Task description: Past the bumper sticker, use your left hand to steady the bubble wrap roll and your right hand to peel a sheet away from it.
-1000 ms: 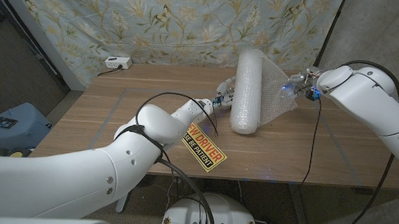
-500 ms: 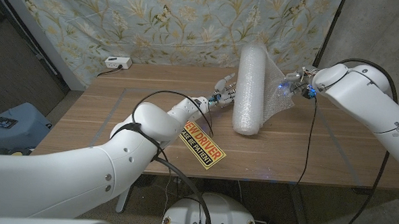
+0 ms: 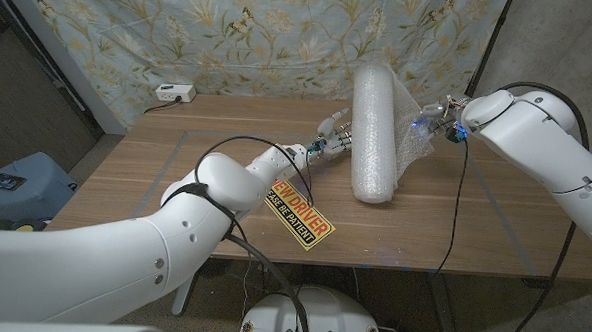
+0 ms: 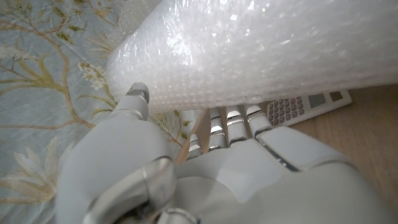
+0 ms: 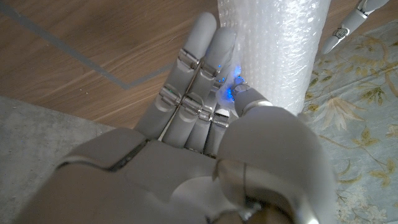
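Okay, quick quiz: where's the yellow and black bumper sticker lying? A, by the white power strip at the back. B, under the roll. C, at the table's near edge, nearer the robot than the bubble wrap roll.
C: the yellow and black bumper sticker lies near the wooden table's front edge, apart from the white bubble wrap roll.

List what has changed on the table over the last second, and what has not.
The right hand has drawn in toward the white bubble wrap roll, so the loose sheet it pinches now hangs closer and fans out less. The roll's near end has swung slightly toward the robot's right. The left hand is still at the roll's side, fingers spread. The yellow bumper sticker and wooden table are unchanged.
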### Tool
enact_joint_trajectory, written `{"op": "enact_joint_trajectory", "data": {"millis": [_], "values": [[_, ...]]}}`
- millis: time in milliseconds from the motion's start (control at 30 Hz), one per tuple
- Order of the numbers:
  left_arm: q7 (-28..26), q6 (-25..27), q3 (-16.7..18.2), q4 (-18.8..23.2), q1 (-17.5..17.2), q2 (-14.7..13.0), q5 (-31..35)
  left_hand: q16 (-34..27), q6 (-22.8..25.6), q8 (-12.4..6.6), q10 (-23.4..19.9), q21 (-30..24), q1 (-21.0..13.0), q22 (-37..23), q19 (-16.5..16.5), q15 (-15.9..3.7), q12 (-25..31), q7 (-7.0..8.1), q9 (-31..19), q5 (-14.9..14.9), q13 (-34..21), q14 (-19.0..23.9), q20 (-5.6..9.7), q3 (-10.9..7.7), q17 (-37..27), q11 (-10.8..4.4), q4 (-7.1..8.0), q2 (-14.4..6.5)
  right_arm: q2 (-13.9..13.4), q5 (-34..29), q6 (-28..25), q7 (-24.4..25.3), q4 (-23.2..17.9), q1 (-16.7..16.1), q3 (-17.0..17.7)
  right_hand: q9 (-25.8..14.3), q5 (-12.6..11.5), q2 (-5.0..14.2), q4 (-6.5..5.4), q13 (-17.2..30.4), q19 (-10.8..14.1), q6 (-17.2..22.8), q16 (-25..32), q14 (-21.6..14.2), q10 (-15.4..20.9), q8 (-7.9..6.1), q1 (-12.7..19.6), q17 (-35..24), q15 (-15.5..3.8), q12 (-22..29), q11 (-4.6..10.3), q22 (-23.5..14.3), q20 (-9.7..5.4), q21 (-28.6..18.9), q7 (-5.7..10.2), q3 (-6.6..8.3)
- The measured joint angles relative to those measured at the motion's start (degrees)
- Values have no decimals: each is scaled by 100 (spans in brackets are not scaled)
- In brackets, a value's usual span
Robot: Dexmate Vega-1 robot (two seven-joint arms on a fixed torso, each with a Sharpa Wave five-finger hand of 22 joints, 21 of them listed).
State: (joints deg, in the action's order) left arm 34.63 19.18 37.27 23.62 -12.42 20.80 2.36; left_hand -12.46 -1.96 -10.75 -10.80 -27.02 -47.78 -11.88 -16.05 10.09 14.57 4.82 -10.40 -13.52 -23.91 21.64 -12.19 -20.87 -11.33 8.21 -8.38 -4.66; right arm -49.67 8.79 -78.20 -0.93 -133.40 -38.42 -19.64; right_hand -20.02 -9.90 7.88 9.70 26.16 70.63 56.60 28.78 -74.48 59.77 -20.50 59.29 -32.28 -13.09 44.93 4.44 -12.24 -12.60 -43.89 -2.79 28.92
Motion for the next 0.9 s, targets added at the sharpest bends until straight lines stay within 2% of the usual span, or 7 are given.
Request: {"op": "enact_joint_trajectory", "data": {"millis": [433,900], "values": [[-418,-69,321,0,-16,161,201,89,-112,0,90,38,23,17,103,106,-43,-52,0,41,0,-150,2,0,15,29,0,23,-10,-3,-48,-44,-84,100,38,-51,7,7,-1,4,-60,-15,-22,-28,6,5,7,-26,-10,0,-12,-1,1,-42,-16,-1],[-781,-135,254,0,-31,252,-31,89,-133,0,141,38,45,17,103,106,-43,-72,0,44,-1,-149,2,0,15,18,0,45,-69,-1,-131,-96,-182,250,13,-113,-30,6,16,29,-59,-18,-66,-84,15,38,114,-53,-2,23,-24,27,2,-133,-64,-49]]}}
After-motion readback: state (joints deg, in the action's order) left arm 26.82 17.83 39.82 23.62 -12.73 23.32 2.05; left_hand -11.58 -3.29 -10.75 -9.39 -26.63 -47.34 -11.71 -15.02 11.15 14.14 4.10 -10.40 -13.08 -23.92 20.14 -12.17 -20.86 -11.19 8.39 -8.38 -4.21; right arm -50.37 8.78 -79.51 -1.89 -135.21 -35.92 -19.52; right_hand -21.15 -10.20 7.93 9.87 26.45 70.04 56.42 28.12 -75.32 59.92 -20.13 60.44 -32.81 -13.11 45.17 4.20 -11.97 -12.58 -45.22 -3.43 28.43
